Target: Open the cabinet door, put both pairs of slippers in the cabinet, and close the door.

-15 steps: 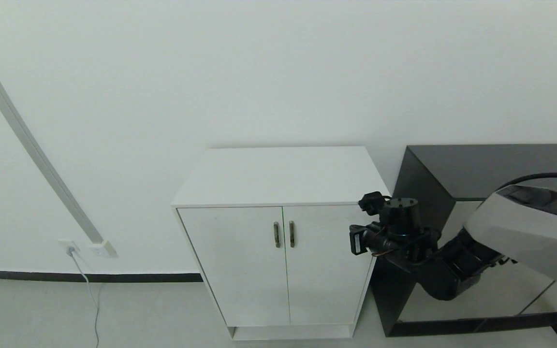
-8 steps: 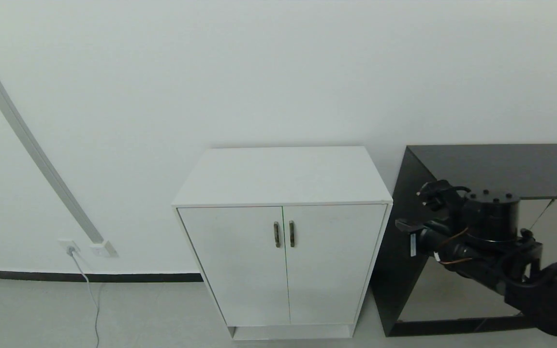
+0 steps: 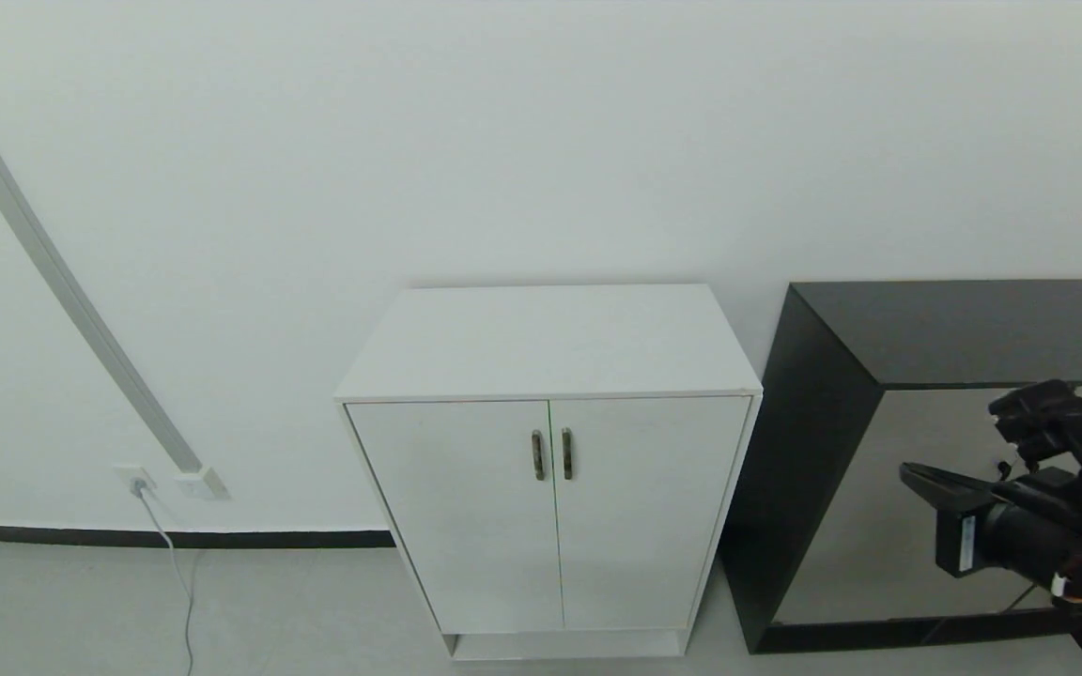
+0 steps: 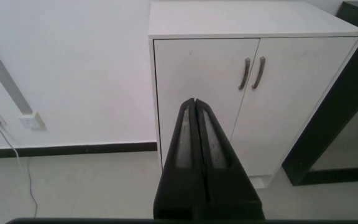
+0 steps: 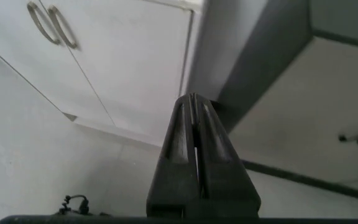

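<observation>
Cabinet (image 3: pixel 541 343), doors (image 3: pixel 635 507) shut, black cabinet (image 3: pixel 964 329) just beside, floor (image 3: pixel 297 610) in front

The right gripper (image 5: pixel 194 102) is pointing up through the middle of the frame, its two fingers pressing flat together with nothing between them. Beyond its tip the white cabinet (image 5: pixel 135 56) is standing with both doors closed, and its two curved handles (image 5: pixel 51 26) are sitting side by side in a corner of the frame. A dark stand (image 5: pixel 253 56) is standing just beside the cabinet, on the pale floor (image 5: pixel 36 155).
</observation>
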### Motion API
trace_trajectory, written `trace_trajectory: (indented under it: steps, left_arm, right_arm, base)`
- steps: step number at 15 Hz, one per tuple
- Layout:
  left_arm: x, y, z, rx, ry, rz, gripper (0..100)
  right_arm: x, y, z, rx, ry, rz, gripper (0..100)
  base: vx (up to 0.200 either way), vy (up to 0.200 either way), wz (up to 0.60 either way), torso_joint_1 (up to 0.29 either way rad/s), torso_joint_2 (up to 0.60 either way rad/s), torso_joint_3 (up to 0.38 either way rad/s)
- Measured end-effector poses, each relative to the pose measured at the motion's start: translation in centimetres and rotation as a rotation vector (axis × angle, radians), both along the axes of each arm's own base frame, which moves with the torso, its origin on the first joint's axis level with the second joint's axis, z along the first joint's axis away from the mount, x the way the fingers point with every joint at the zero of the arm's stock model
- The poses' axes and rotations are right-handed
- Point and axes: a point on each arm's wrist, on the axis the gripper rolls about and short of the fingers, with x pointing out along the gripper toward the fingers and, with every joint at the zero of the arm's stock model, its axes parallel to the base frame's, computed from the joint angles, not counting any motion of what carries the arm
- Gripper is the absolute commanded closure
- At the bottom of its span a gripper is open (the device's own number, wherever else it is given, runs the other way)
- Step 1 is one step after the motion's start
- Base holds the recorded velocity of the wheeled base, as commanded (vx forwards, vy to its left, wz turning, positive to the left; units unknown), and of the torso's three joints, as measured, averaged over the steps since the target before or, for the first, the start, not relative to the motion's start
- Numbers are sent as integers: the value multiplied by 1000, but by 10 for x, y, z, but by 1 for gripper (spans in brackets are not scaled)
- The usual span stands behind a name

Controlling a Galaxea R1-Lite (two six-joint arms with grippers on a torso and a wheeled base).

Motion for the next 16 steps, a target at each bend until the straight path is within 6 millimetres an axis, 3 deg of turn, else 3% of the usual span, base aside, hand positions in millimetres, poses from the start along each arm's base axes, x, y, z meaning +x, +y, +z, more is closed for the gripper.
trace_trajectory:
  steps: [6,16]
  left_arm:
    - [0,0,0,2,0,-1,100]
    - [0,0,0,2,0,-1,100]
  right_arm:
    - [-57,-31,-3,-1,16,-73,100]
    - [-153,-57,-25,4,73,-42,100]
  base:
    - [0,0,0,0,0,0]
    - [0,0,0,0,0,0]
